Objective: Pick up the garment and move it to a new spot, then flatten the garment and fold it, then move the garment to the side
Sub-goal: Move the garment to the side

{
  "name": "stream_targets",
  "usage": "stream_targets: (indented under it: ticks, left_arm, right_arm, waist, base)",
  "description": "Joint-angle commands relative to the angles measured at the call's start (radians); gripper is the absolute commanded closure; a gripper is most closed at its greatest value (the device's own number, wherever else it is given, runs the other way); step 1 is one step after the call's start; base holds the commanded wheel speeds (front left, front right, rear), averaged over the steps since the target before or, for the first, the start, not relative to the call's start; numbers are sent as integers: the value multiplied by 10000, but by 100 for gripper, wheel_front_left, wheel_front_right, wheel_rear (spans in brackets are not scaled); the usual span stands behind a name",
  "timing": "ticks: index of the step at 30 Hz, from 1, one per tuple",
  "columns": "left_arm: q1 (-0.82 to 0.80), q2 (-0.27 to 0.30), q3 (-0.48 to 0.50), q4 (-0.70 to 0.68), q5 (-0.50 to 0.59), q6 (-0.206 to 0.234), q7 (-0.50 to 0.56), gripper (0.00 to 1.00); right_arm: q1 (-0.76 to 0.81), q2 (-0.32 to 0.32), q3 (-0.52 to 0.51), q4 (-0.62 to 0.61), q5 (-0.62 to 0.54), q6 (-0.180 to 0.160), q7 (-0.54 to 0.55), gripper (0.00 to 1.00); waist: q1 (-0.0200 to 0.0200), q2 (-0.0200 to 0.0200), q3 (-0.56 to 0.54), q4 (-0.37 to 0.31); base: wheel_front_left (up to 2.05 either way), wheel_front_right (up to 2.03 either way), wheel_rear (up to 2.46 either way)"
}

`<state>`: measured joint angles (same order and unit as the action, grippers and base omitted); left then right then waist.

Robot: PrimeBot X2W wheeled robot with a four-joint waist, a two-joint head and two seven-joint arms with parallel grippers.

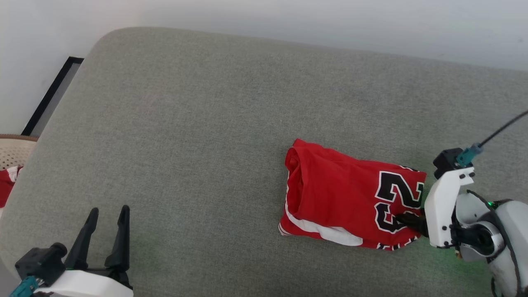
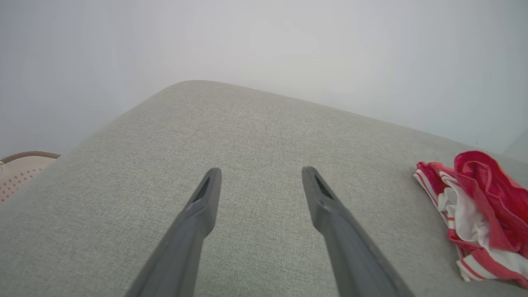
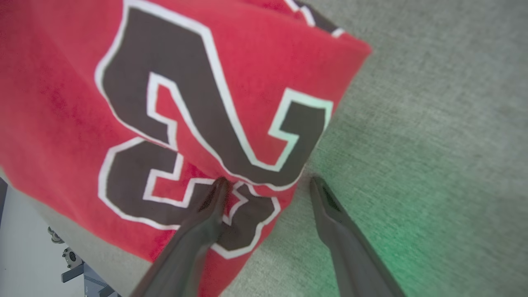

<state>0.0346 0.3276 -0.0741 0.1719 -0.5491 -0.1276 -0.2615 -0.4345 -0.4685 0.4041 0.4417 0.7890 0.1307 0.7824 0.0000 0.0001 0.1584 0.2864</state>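
Though the garment [image 1: 350, 198] looks folded, you've yet to move it aside; its edge sits between the right gripper [image 3: 268, 183]'s spread jaws, and the left gripper [image 1: 109, 210]'s jaws are spread too.

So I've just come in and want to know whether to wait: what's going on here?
The robot is dealing with a red jersey, which lies folded in a compact bundle on a grey cushion. Its right gripper is open at the jersey's numbered edge, one finger on the black numerals and the other over bare cushion, gripping nothing. The left gripper is open too, well apart from the jersey.
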Motion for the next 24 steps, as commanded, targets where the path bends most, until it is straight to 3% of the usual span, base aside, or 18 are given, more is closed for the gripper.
stream_targets:
  ticks: [1, 3, 4, 5, 15, 24]
  left_arm:
    - [-180, -14, -15, 26, -72, -34, -43, 0]
    - [-261, -35, -53, 91, -50, -34, -43, 0]
    - [-310, -45, -89, 93, -66, -34, -43, 0]
    - [-353, -43, -106, 109, -70, -34, -43, 0]
    - [-604, 192, -83, 111, -178, -34, -43, 0]
    - [-1417, 295, -426, -112, -38, -35, -43, 0]
  right_arm:
    - [141, 398, 223, 233, -62, 0, 263, 0]
    - [75, 680, 251, 395, -45, 3, 401, 0]
    - [30, 721, 268, 477, -188, 9, 425, 58]
    - [2, 738, 322, 488, -278, 9, 437, 100]
    - [-415, 168, -530, -665, -962, -6, 239, 100]
    - [-631, -573, -1655, -1955, -1819, -4, 313, 100]
  waist:
    - [0, -1, 89, 72]
    - [0, -1, 139, 105]
    - [0, -1, 157, 121]
    - [0, -1, 170, 132]
    - [0, -1, 183, -309]
    - [0, -1, 491, -1446]
  base:
    - [0, 0, 0]
    - [0, 0, 0]
    - [0, 0, 0]
    - [0, 0, 0]
    - [0, 0, 0]
    - [0, 0, 0]
